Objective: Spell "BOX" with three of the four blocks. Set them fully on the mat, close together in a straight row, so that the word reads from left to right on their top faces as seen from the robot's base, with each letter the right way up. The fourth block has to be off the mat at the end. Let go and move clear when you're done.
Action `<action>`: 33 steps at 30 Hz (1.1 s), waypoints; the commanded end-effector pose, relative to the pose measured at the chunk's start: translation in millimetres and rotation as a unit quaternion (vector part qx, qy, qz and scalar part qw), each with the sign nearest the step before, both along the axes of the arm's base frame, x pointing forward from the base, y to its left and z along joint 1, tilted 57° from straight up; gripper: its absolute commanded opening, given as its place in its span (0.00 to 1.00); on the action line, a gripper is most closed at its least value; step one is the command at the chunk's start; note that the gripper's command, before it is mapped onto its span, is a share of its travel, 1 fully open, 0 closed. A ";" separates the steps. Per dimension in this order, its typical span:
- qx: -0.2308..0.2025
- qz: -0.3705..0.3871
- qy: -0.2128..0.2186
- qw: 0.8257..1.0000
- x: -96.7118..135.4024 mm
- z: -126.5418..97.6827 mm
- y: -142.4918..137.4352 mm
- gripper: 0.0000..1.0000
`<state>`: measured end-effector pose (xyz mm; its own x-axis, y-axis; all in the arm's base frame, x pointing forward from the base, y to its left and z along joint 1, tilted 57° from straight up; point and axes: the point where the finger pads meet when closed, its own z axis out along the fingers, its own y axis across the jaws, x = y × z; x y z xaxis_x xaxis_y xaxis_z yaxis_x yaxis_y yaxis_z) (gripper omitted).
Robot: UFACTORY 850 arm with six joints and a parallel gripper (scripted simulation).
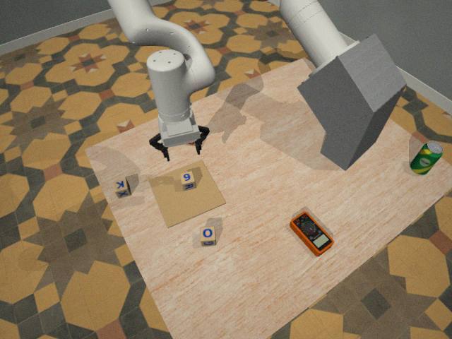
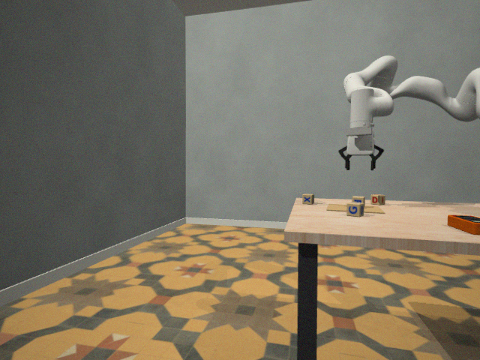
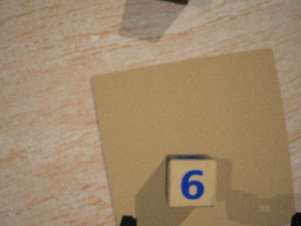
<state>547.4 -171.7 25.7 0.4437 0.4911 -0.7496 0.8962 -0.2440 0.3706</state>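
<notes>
The tool [image 1: 181, 150] hangs well above the table [image 1: 277, 233] with its black fingers [image 2: 347, 164] spread wide and nothing between them, pointing straight down. In the top view its body hides most of what lies right below it; only a sliver of red shows at its lower edge. From the side, a block with red letters [image 2: 377, 199] stands on the table beneath and slightly to the right of the tool.

At about 6 o'clock from the tool in the top view lies the tan mat [image 1: 186, 193], flat on the table. One block stands on it near its upper edge, showing a blue 6 [image 1: 187, 179] on top and a blue R on its side. The wrist view looks down on this same block [image 3: 192, 182], with the mat [image 3: 188, 118] spreading away from it toward 12 o'clock.

At 8 o'clock from the tool, off the mat and near the table's edge, sits the block with a blue K on top [image 1: 121, 188] and an X on its side. At 6 o'clock beyond the mat, just off its lower corner, sits the block with a blue O [image 1: 207, 235] on top.

Farther out at 4 o'clock lies an orange meter [image 1: 311, 233]. Well apart at 3 o'clock, near the far edge of the table, stands a green can [image 1: 426, 157]. The arm rises from a grey box-shaped base [image 1: 350, 102].
</notes>
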 end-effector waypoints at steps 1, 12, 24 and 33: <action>-0.001 0.001 0.006 1.000 4.1 -3.1 2.4 1.00; -0.001 0.001 0.006 1.000 4.1 -3.1 2.4 1.00; -0.001 0.052 0.083 0.995 4.1 -5.7 -1.5 1.00; 0.000 0.111 0.174 0.978 4.1 -8.7 -6.2 1.00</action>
<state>550.9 -176.1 18.1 0.1591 0.5381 -0.8277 0.9873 -0.0868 0.1333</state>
